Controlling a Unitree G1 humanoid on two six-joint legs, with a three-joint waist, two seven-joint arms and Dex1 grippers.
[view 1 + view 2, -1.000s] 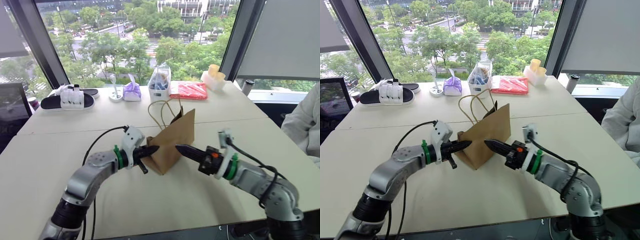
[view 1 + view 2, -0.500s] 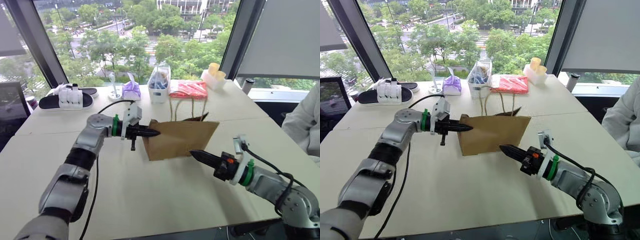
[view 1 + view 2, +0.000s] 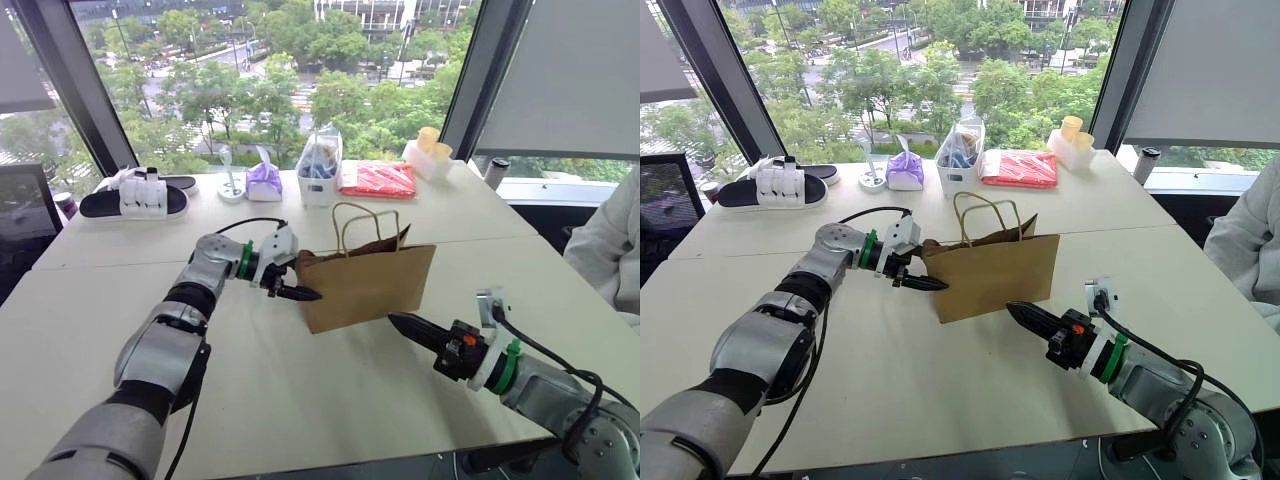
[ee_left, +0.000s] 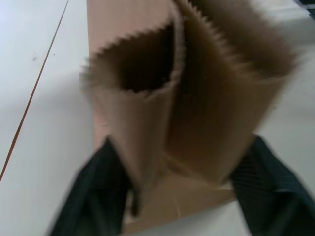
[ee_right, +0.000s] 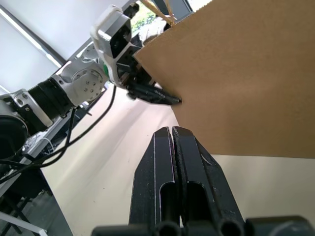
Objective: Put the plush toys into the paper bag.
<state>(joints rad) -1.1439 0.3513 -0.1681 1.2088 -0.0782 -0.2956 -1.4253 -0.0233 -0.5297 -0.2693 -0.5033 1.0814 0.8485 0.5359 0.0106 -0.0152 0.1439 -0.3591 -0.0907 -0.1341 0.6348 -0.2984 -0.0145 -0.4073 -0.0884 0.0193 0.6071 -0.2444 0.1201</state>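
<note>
Our left gripper (image 4: 172, 196) stands with its fingers spread either side of the paper bag (image 3: 370, 285), whose folded end blocks the way ahead. Our right gripper (image 3: 398, 322), fingers pressed together, has bare table (image 3: 300, 390) beside it; the bag's broad face stands just beyond.
</note>
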